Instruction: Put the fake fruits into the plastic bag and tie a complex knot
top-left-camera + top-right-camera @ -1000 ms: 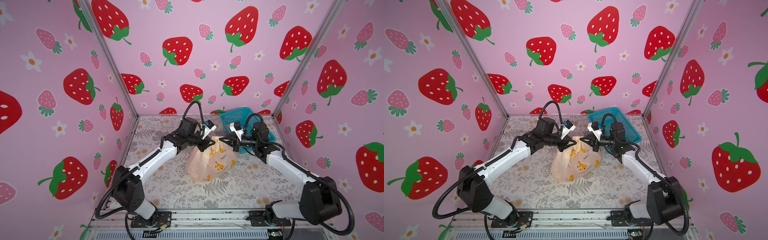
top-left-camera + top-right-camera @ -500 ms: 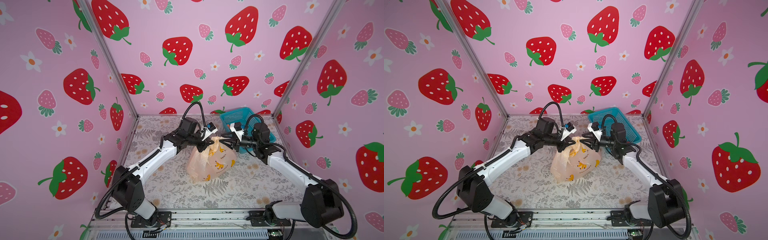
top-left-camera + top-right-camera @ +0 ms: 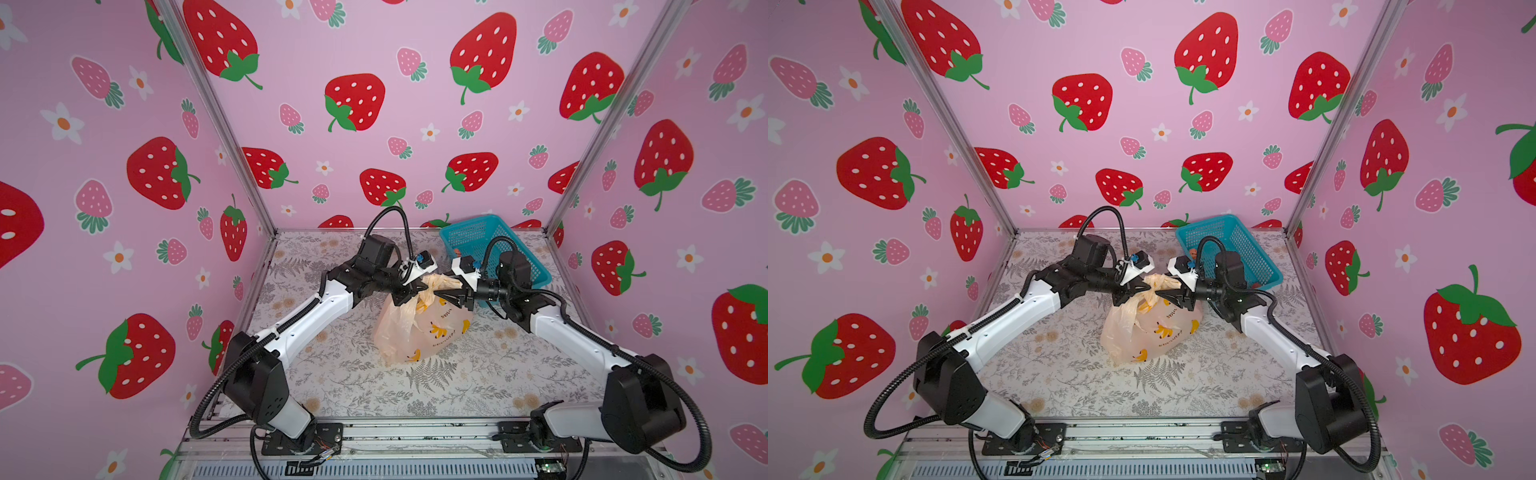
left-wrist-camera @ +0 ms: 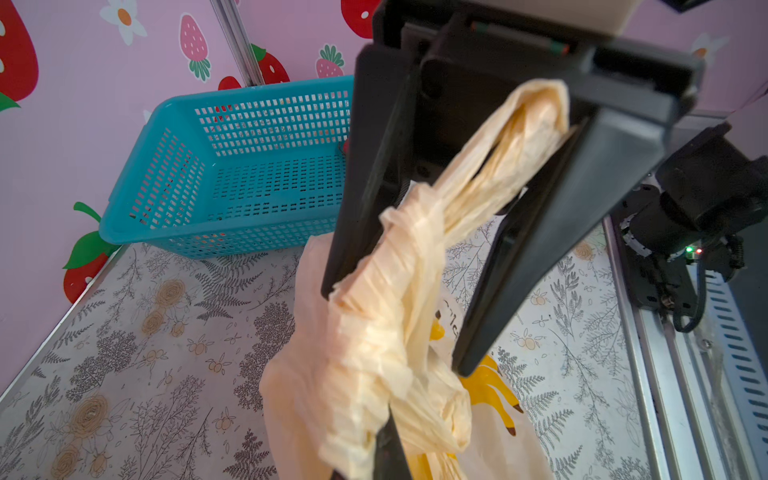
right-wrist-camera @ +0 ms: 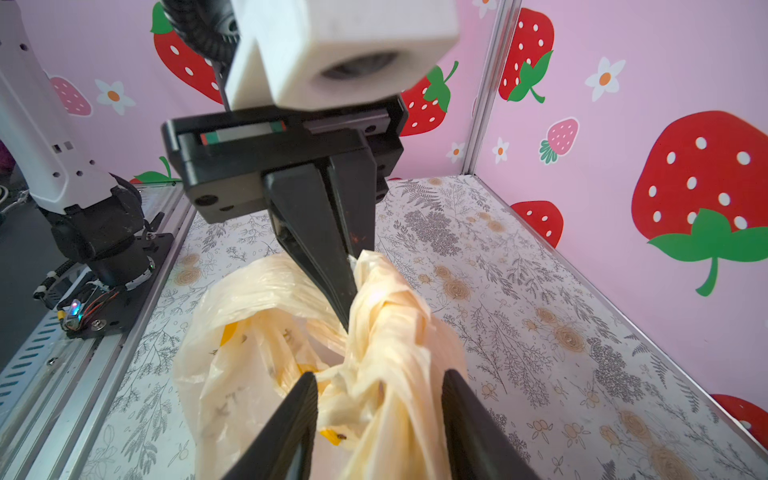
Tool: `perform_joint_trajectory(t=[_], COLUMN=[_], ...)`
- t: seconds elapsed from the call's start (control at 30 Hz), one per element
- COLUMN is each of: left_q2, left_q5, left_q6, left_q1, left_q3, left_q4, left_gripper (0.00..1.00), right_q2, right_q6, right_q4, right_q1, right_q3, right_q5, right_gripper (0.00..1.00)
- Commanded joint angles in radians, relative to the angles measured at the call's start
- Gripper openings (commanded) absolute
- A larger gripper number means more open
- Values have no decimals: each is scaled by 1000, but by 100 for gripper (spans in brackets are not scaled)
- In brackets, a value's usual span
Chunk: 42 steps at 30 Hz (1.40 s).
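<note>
right hand point(image 4: 395, 328) has just let go: a second ago its jaws were closed on the bag handle, now they stand apart, and the handle loop point(image 4: 511, 141) lies loose between them, resting against one finger, not pinched. in the right wrist view the two fingers sit on either side of the twisted neck point(image 5: 386, 316) without closing on it. in both top views this hand has also come down a little. left hand point(image 5: 345, 299) is unchanged, clenched on a strand of the plastic bag point(image 3: 424, 332) at the twist, fingers pressed together. the bag stands bulging on the desk point(image 3: 332, 374), near the middle and somewhat toward the far edge, just in front of the blue basket point(image 3: 478, 241) in the far right corner. the fake fruits cannot be made out through the film. small reddish spots show in the basket in a top view point(image 3: 1256, 286); cannot tell whether they are fruit. reading: one pass of the knot looks pulled snug, and the release is probably a regrasp ahead of the next pass, so the tie is under way but not complete. for now only the left hand keeps the wrap tight. risk: the thin film may slacken or unwind before the right hand takes a new hold.
</note>
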Motion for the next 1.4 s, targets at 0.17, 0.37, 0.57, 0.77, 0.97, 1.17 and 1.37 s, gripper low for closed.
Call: perform_joint_trajectory(t=[0.17,0.37,0.57,0.77,0.97,1.17,1.37], left_q2=[3,1,-2,1,5,11,14], left_q5=[23,11,1,2,26,30,26], left_q6=[64,79,100,132,151,157,158], left_q1=[-1,-1,-1,-2,-1,-2,-2], left_q3=[59,59,65,71,80,81,86], left_q4=[-36,-46,-57,-76,-88,-92,-98], left_gripper=[0,0,0,0,0,0,0], right_q2=[62,72,75,69,110,128,151], right_q6=[-70,-54,-81,-126,-115,-94,-78], right_q4=[-45,-26,-65,-116,-93,-53,-57], right_q1=[7,-16,-39,-74,-53,-25,-19], right_q3=[56,67,82,87,101,112,143], right_q5=[-6,-49,-108,-163,-213,-222,-229], right_gripper=[49,51,59,67,76,66,40])
